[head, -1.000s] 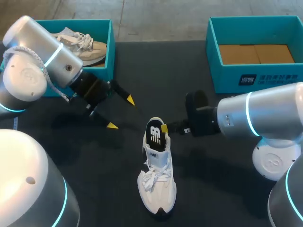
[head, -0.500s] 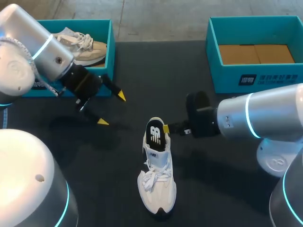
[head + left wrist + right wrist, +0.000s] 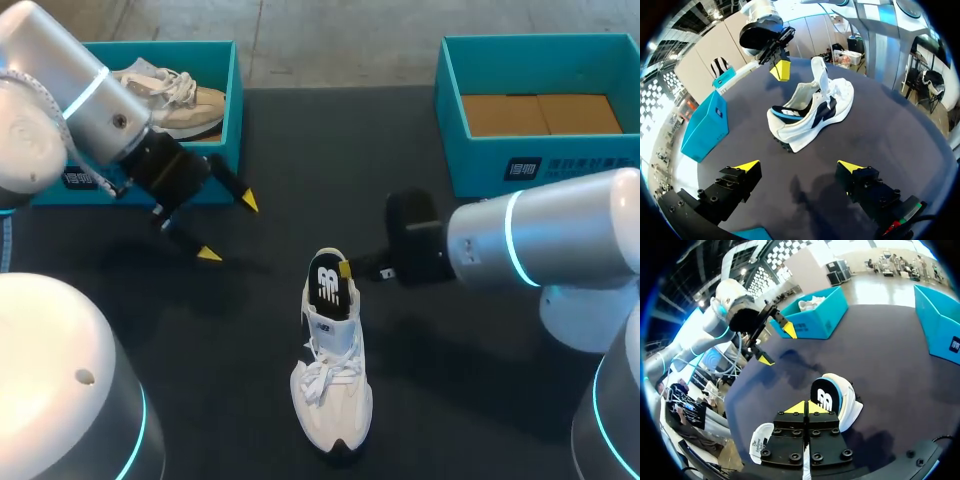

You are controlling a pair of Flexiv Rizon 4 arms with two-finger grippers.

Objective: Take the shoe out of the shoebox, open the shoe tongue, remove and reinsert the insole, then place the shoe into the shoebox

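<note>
One risk: the right gripper [image 3: 345, 268], closed on nothing, could topple the white sneaker [image 3: 330, 400] at lower centre when pushing its raised insole [image 3: 325, 285]; the left gripper [image 3: 228, 228], wide open at upper left, steadies nothing.

1. The shoe [image 3: 332, 385] is a white sneaker with black side panels. It stands upright on its sole near the middle of the table [image 3: 220, 330], toe toward the near edge, with its white laces loose.
2. Its insole is lifted at the heel end, showing a black upper face with a white logo.
3. A teal open shoebox [image 3: 540, 160] sits at the far right with its brown cardboard floor showing.
4. A second shoebox [image 3: 232, 110], also teal, sits at the far left and holds a beige shoe [image 3: 185, 100].
</note>
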